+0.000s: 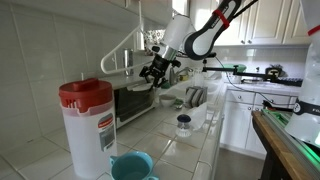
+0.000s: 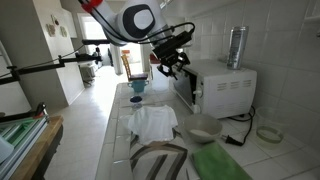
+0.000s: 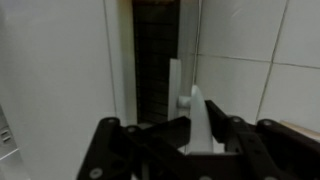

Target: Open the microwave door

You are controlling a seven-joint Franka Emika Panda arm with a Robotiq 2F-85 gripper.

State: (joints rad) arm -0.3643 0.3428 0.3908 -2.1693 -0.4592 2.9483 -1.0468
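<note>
The microwave [image 1: 133, 101] [image 2: 225, 88] stands on the tiled counter against the wall, small and silver-white. Its dark-glass door [image 1: 128, 104] [image 2: 184, 88] stands partly open. My gripper [image 1: 155, 68] [image 2: 172, 60] is at the door's upper edge. In the wrist view the pale bar handle [image 3: 196, 105] runs up between my black fingers [image 3: 226, 128]. My gripper [image 3: 200, 128] is shut on that handle, with a finger pressed against each side. The dark door glass [image 3: 155, 60] lies just beyond it.
A clear pitcher with a red lid [image 1: 87, 125] and a blue cup [image 1: 132, 165] stand at the counter's near end. A small jar [image 1: 184, 124], a white cloth [image 2: 152, 120] and a bowl [image 2: 205, 127] lie on the counter. A metal canister [image 2: 236, 45] tops the microwave.
</note>
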